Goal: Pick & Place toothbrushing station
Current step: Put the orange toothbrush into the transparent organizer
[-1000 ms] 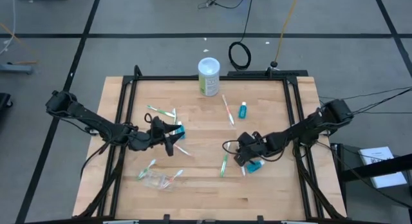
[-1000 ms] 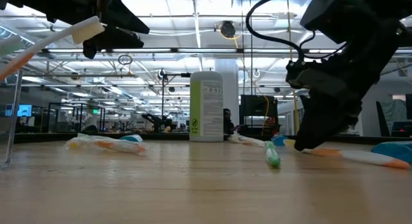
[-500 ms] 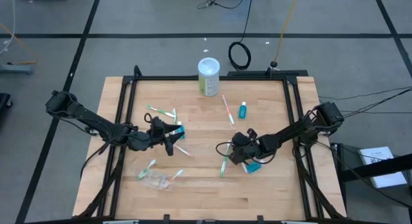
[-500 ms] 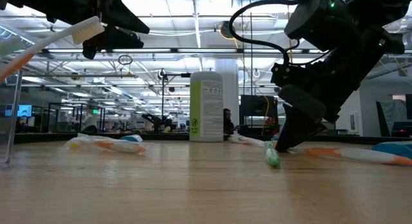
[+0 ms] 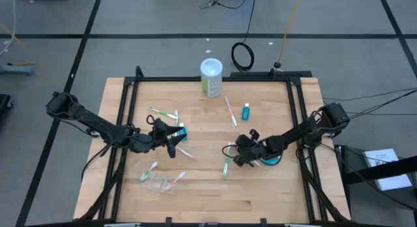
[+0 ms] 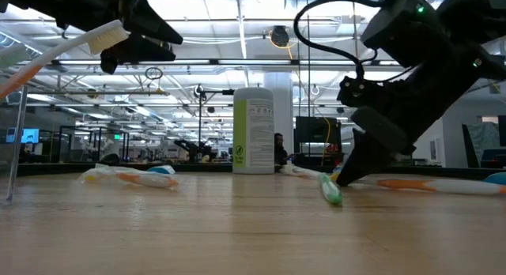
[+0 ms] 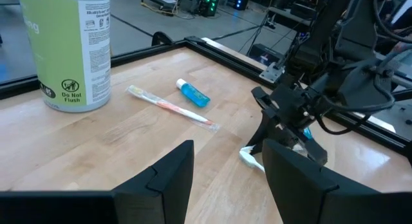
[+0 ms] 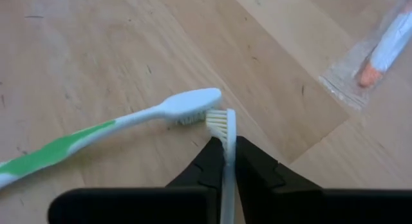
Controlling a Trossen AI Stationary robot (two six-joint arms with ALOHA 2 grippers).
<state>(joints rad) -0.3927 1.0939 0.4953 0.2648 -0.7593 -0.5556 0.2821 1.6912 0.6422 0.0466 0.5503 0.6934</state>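
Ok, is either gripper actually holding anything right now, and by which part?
Right gripper pinches a white toothbrush by the neck, just below its bristle head. Left gripper holds nothing, its fingers apart above the table.

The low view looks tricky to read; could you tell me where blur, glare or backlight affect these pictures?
Low view: the near toothbrush at upper left is a soft blur, and bright ceiling lights leave the right gripper a dark silhouette. Right wrist view: sharp on the white toothbrush pinched between its fingers. Left wrist view: its own fingers are blurred, the canister is crisp. High view: even light, faint shadows.
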